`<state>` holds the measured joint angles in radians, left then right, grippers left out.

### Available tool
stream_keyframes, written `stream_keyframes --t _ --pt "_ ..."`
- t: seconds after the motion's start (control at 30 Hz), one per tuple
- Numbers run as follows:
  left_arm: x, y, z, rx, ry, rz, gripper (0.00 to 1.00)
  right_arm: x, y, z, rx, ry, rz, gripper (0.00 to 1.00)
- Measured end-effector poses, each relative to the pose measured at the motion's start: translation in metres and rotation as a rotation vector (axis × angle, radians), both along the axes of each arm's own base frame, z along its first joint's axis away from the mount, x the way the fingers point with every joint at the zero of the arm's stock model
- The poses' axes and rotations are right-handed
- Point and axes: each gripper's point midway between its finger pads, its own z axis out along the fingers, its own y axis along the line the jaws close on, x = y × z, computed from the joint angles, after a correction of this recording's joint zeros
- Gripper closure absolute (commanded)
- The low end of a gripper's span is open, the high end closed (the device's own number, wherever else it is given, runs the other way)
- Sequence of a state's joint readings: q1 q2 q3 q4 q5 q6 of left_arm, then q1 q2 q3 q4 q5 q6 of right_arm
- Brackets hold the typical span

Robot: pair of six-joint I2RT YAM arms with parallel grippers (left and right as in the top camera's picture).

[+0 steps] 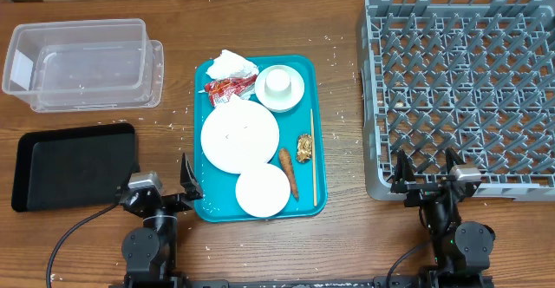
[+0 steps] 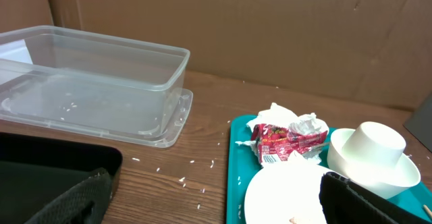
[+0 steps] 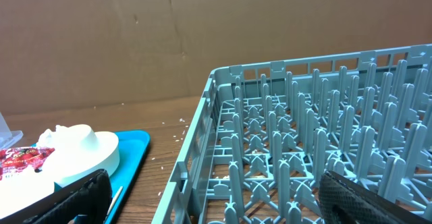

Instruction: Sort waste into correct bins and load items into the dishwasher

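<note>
Finds left gripper [image 1: 160, 186] and right gripper [image 1: 427, 171] wide open, empty, at the near edge; flags white round plates [image 1: 238, 136] flat on the teal plastic tray [image 1: 303, 201] as liable to slip or shove the orange carrot stick [image 1: 288, 171] and red-and-white wrapper [image 1: 230, 87]; notes rice-strewn wooden tabletop [image 1: 340, 236], clear plastic tub [image 1: 78, 26], grey lattice rack [image 1: 368, 106], cardboard backdrop [image 2: 270, 28].

I seem to be working at a staged robot test bench rather than a real kitchen. A wood-grain tabletop [image 1: 347, 236] is backed by a plain brown cardboard wall [image 2: 270, 35]. My left arm [image 1: 149, 240] and right arm [image 1: 458, 236] sit at its near edge, with a cable [image 1: 69, 236] trailing off. The kitchen gear includes a grey dish rack [image 1: 460, 88], a teal tray [image 1: 305, 197], a clear tub [image 1: 78, 62] and a black tray [image 1: 74, 162].
</note>
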<state>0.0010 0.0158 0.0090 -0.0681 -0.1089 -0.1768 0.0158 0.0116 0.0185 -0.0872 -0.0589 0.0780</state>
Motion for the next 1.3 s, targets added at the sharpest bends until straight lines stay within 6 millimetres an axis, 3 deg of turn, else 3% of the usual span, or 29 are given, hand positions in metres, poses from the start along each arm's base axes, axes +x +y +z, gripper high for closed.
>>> stream_keyframes --t 0.1,0.27,0.33,0.47,0.53,0.7,0.83,1.0,1.17,1.3 --pt "0.0 -0.002 0.001 -0.009 -0.005 -0.01 0.0 0.0 0.0 0.0 0.0 0.0 -0.001 0.0" --pt "0.001 -0.028 0.007 -0.15 -0.032 -0.152 0.0 0.0 0.0 0.0 0.0 0.0 0.0 0.0" --pt "0.001 -0.036 0.02 -0.185 -0.082 -0.202 0.0 0.0 0.0 0.0 0.0 0.0 0.0 0.0" --pt "-0.006 -0.051 0.067 -0.191 -0.267 -0.309 0.0 0.0 0.0 0.0 0.0 -0.001 -0.001 0.0" --pt "-0.009 -0.054 0.074 -0.186 -0.292 -0.333 0.0 0.0 0.0 0.0 0.0 0.0 -0.001 0.0" --pt "-0.007 -0.058 0.068 -0.164 -0.209 -0.347 0.0 0.0 0.0 0.0 0.0 0.001 -0.001 0.0" --pt "-0.002 -0.056 0.088 -0.09 -0.058 -0.324 0.0 0.0 0.0 0.0 0.0 0.0 -0.001 0.0" --pt "0.034 -0.054 0.123 -0.02 0.212 -0.318 0.0 0.0 0.0 0.0 0.0 0.0 0.0 0.0" --pt "0.089 -0.072 0.156 -0.01 0.335 -0.441 0.0 0.0 0.0 0.0 -0.001 0.0 0.0 0.0" --pt "0.122 -0.093 0.155 -0.041 0.423 -0.574 0.0 0.0 0.0 0.0 0.0 -0.001 -0.001 0.0"
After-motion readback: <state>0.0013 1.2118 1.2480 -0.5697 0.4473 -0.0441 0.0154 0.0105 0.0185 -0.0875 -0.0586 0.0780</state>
